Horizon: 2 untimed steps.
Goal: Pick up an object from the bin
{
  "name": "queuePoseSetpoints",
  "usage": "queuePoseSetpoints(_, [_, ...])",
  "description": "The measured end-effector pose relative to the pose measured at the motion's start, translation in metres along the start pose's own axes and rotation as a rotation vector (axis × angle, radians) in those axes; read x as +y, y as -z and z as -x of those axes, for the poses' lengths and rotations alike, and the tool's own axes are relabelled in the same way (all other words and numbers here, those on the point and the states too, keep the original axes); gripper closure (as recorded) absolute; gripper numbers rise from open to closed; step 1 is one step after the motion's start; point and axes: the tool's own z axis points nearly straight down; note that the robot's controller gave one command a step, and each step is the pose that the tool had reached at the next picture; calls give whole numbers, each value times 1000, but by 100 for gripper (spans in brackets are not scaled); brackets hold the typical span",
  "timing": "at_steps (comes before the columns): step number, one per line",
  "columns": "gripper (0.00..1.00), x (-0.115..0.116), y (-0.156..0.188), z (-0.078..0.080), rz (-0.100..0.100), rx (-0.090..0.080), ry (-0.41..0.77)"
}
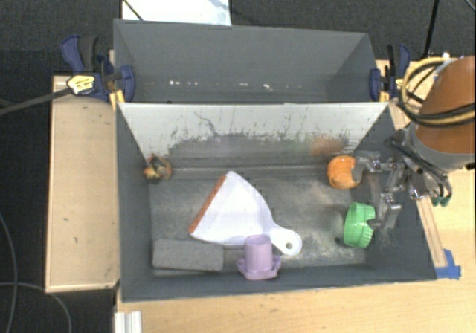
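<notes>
My gripper hangs over the right side of the bin, by the sloping right wall. Just left of it and below lies a green ribbed cap-like piece on the bin floor. An orange ball rests to the gripper's upper left, near the back wall. Nothing shows in the gripper's grasp.
A white scoop with an orange edge lies mid-bin, its round handle end toward the front. A purple spool and a grey foam block sit along the front wall. A small brown thing lies back left.
</notes>
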Motion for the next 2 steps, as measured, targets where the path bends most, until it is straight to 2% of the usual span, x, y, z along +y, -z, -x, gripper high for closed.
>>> queuePoseSetpoints(1, [0, -12, -54, -5, 3, 4, 195])
queuePoseSetpoints(2, [100, -8, -105, -40, 4, 9, 37])
